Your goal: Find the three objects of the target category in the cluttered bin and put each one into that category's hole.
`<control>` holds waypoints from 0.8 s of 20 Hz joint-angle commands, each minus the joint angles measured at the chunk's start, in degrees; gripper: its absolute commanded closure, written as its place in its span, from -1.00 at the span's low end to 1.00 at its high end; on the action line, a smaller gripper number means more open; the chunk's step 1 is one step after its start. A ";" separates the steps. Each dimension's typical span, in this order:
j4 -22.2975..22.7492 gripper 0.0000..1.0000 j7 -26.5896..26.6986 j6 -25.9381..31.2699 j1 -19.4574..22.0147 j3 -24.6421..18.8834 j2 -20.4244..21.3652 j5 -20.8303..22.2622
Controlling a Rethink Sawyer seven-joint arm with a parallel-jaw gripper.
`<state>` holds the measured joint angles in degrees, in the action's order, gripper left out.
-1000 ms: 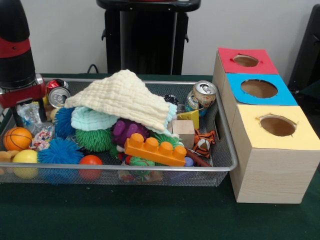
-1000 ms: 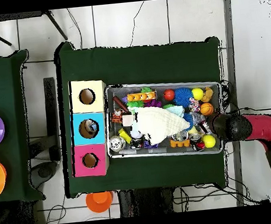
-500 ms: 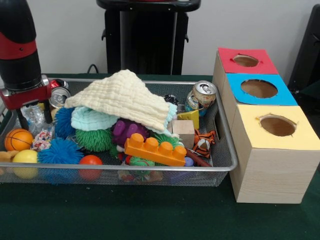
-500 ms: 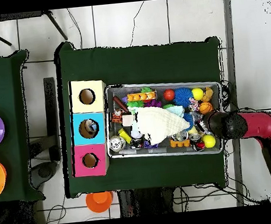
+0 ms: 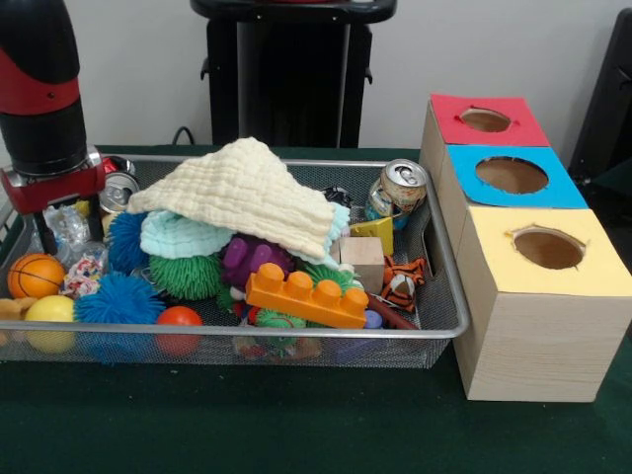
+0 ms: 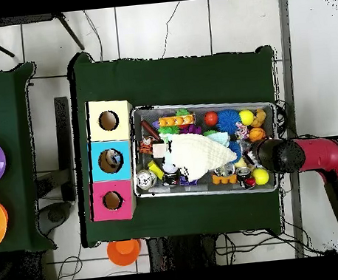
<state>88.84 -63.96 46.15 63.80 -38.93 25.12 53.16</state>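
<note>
Arm (image 5: pixel 39 99) shifted further over bin (image 5: pixel 434 247), claw (image 5: pixel 44 232) state perhaps hidden, can (image 5: pixel 400 188) label unreadable.

Arm (image 5: pixel 39 94): fat black cylindrical segment, red band around upper part. Below it, grey ring, then red block-shaped mount above jaws. Thin black finger (image 5: pixel 43 237) visible hanging under mount. Overhead: black rounded end cap (image 6: pixel 277 155), glossy red elbow link (image 6: pixel 323 157) behind, then dark textured link toward base.

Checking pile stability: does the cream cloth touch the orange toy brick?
Apart. Front view shows purple toy between the cream cloth and orange toy brick below.
</note>
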 commanded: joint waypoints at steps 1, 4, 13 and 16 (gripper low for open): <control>-2.08 -1.00 13.73 3.51 -2.27 4.48 0.48 5.90; -2.32 -1.00 13.48 1.87 -2.41 3.98 -0.72 5.10; -1.97 -1.00 14.22 -3.89 0.05 0.54 -3.82 3.35; -2.18 -1.00 13.97 -4.80 0.08 0.39 -4.53 3.72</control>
<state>88.81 -63.96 45.40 63.33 -37.65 24.11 53.16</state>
